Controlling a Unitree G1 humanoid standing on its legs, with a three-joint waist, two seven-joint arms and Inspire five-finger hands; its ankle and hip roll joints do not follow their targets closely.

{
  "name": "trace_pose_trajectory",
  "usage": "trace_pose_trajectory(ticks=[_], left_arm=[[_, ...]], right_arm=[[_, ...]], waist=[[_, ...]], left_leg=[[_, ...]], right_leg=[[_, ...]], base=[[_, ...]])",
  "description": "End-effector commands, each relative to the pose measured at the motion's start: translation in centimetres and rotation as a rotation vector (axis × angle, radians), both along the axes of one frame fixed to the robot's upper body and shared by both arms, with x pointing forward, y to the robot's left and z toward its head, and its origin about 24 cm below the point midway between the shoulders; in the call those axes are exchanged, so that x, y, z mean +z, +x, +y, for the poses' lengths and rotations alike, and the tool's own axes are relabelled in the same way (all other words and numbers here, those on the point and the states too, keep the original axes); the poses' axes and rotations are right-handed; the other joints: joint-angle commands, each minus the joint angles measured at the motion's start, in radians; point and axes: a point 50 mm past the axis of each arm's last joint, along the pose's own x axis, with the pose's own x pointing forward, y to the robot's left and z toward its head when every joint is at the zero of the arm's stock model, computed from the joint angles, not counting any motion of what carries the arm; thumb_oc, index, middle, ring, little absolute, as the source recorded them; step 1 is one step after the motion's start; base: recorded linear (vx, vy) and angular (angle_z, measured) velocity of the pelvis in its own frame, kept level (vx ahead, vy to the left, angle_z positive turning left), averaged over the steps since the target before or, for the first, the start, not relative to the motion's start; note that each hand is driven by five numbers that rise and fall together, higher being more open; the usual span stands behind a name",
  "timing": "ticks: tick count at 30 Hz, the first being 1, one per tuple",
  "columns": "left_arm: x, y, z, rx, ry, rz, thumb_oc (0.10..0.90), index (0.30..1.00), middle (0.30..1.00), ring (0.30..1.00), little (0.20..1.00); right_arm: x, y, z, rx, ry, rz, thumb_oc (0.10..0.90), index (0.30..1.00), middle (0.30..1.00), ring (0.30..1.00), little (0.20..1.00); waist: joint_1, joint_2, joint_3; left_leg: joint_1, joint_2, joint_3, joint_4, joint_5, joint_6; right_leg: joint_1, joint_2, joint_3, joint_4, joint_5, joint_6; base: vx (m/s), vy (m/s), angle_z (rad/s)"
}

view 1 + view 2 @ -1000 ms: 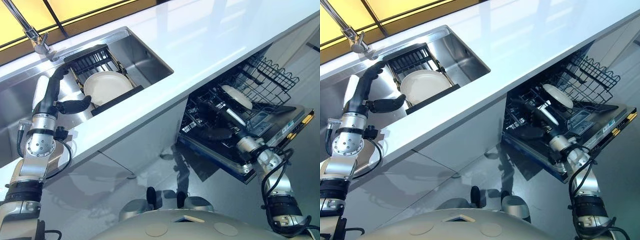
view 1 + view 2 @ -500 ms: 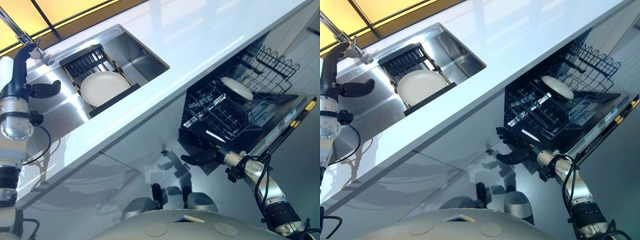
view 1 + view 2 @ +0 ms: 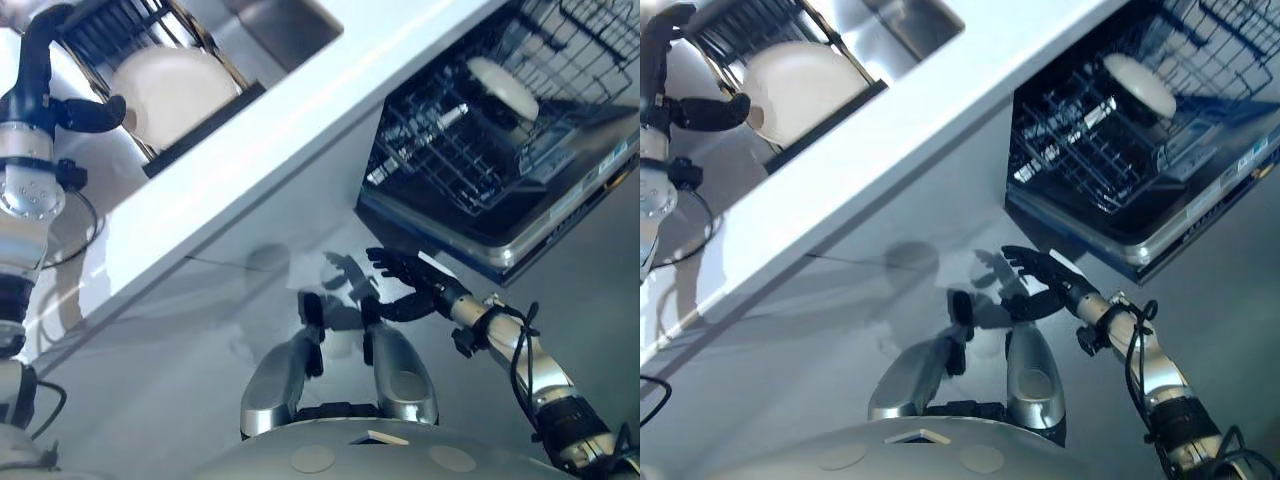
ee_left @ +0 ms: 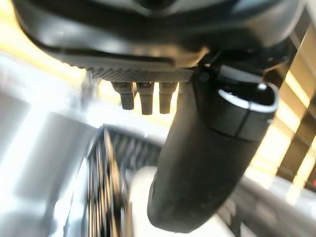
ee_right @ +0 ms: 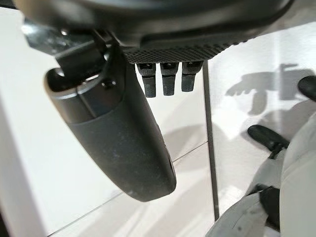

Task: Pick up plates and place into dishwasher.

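A white plate (image 3: 170,88) leans in a black dish rack (image 3: 110,25) set in the sink. My left hand (image 3: 38,100) is beside that plate on its left, open, with its thumb (image 3: 95,112) reaching to the plate's edge. A second white plate (image 3: 503,85) stands in the lower rack (image 3: 440,150) of the open dishwasher. My right hand (image 3: 412,282) hangs below the dishwasher door (image 3: 540,235), in front of the cabinet, open and empty. The right wrist view shows straight fingers (image 5: 168,79) and the thumb (image 5: 118,138) over the white cabinet front.
A white countertop (image 3: 300,110) runs between the steel sink (image 3: 280,20) and the dishwasher. The open door juts out at the right, above my right hand. Grey floor lies below the cabinets.
The camera has tilted down. My right hand left the dishwasher rack empty and dropped below the door. My left hand swung away from the sink plate, then came back to its edge.
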Motion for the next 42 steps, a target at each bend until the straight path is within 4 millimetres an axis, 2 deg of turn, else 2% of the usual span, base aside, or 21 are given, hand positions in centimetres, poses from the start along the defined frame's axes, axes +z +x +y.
trace_pose_trajectory(ticks=[1,4,10,16,19,21,22,23,25,28,29,32,38,42], left_arm=[[7.2,-0.7,1.1,0.074,0.014,-0.259,0.8,0.9,0.9,0.9,0.9],[7.7,-0.1,0.8,0.052,0.025,-0.222,0.8,0.9,0.9,0.9,0.9],[8.3,0.9,-0.1,-0.005,0.008,-0.176,0.8,0.9,0.9,0.9,0.9],[7.7,1.5,0.8,0.052,-0.02,-0.103,0.8,0.9,0.9,0.9,0.9],[6.7,1.7,1.6,0.034,-0.155,-0.032,0.8,0.9,0.9,0.9,0.9],[5.2,2.0,1.5,-0.083,-0.334,0.057,0.8,0.9,0.9,0.9,0.9],[4.6,2.2,1.3,-0.121,-0.367,0.096,0.8,0.9,0.9,0.9,0.9],[3.2,2.4,0.8,-0.175,-0.392,0.174,0.644,0.766,0.766,0.766,0.744],[0.9,2.6,0.0,-0.256,-0.422,0.29,0.449,0.599,0.599,0.599,0.549],[-2.4,2.5,-1.1,-0.331,-0.437,0.448,0.245,0.425,0.425,0.425,0.345],[-3.2,2.4,-1.4,-0.355,-0.434,0.489,0.149,0.342,0.342,0.342,0.249],[-4.9,1.9,-2.3,-0.409,-0.443,0.542,0.1,0.3,0.3,0.3,0.2],[-6.7,1.3,-4.3,-0.505,-0.509,0.508,0.1,0.3,0.3,0.3,0.2],[-7.2,0.7,-4.7,-0.519,-0.55,0.442,0.1,0.3,0.3,0.3,0.2]], right_arm=[[2.9,0.9,1.6,0.056,0.075,-0.192,0.8,0.9,0.9,0.9,0.9],[3.1,1.3,1.8,0.043,0.085,-0.21,0.8,0.9,0.9,0.9,0.9],[2.3,0.9,1.9,0.035,0.085,-0.211,0.8,0.9,0.9,0.9,0.9],[1.9,0.7,2.2,0.031,0.095,-0.2,0.8,0.9,0.9,0.9,0.9],[1.6,0.6,2.5,0.026,0.102,-0.192,0.8,0.9,0.9,0.9,0.9],[1.4,0.4,2.7,0.014,0.108,-0.187,0.8,0.9,0.9,0.9,0.9],[1.2,0.4,2.7,0.009,0.112,-0.184,0.8,0.9,0.9,0.9,0.9],[1.1,0.3,2.8,0.003,0.112,-0.181,0.8,0.9,0.9,0.9,0.9],[1.1,0.2,2.8,-0.004,0.114,-0.182,0.8,0.9,0.9,0.9,0.9],[1.3,0.1,2.6,-0.016,0.121,-0.18,0.8,0.9,0.9,0.9,0.9],[1.3,0.1,2.4,-0.019,0.124,-0.178,0.8,0.9,0.9,0.9,0.9],[1.4,0.0,2.1,-0.021,0.124,-0.164,0.8,0.9,0.9,0.9,0.9],[1.1,-0.1,2.2,-0.016,0.116,-0.131,0.8,0.9,0.9,0.9,0.9],[0.7,-0.2,2.2,-0.021,0.117,-0.111,0.8,0.9,0.9,0.9,0.9]], waist=[[-0.001,-0.007,-0.044],[0.0,-0.013,-0.03],[-0.009,-0.019,-0.029],[-0.017,-0.012,-0.036],[-0.019,-0.008,-0.041],[-0.019,-0.006,-0.045],[-0.018,-0.005,-0.046],[-0.018,-0.002,-0.047],[-0.019,0.0,-0.05],[-0.023,0.002,-0.057],[-0.024,0.003,-0.061],[-0.027,0.007,-0.077],[-0.025,0.011,-0.124],[-0.022,0.012,-0.163]], left_leg=[[-0.028,-0.044,0.01,0.141,-0.146,0.036],[-0.045,-0.038,0.017,0.147,-0.146,0.037],[-0.041,-0.036,0.027,0.143,-0.151,0.039],[-0.023,-0.039,0.027,0.124,-0.149,0.037],[-0.012,-0.041,0.027,0.114,-0.15,0.036],[0.0,-0.042,0.026,0.104,-0.149,0.034],[0.005,-0.041,0.026,0.101,-0.15,0.033],[0.014,-0.041,0.025,0.095,-0.149,0.032],[0.026,-0.043,0.023,0.087,-0.149,0.032],[0.044,-0.048,0.02,0.081,-0.153,0.032],[0.051,-0.05,0.018,0.078,-0.155,0.032],[0.074,-0.056,0.012,0.07,-0.159,0.032],[0.114,-0.063,0.009,0.049,-0.168,0.029],[0.138,-0.062,0.008,0.034,-0.17,0.026]], right_leg=[[-0.087,-0.011,0.013,-0.014,0.092,0.06],[-0.108,-0.005,0.016,-0.003,0.09,0.058],[-0.122,0.0,0.017,0.013,0.095,0.055],[-0.122,0.004,0.017,0.01,0.091,0.054],[-0.117,0.005,0.015,0.003,0.088,0.054],[-0.106,0.003,0.011,-0.006,0.083,0.055],[-0.103,0.003,0.009,-0.009,0.081,0.055],[-0.095,0.001,0.006,-0.013,0.08,0.055],[-0.084,0.0,0.002,-0.022,0.081,0.057],[-0.066,-0.003,-0.001,-0.037,0.087,0.06],[-0.059,-0.003,-0.002,-0.043,0.086,0.061],[-0.035,-0.004,-0.005,-0.061,0.087,0.063],[0.031,0.0,-0.012,-0.115,0.072,0.064],[0.065,0.006,-0.017,-0.137,0.063,0.063]], base=[[-0.1,-0.001,-0.11],[-0.05,0.001,0.0],[0.0,0.0,0.0],[0.0,0.0,0.0],[0.0,0.0,0.0],[0.0,0.0,0.0],[0.0,0.0,0.0],[0.0,-0.027,0.04],[0.0,-0.016,0.02],[0.0,0.0,0.0],[0.0,0.0,0.0],[0.01,-0.011,0.01],[0.01,-0.01,-0.01],[0.03,-0.04,-0.01]])
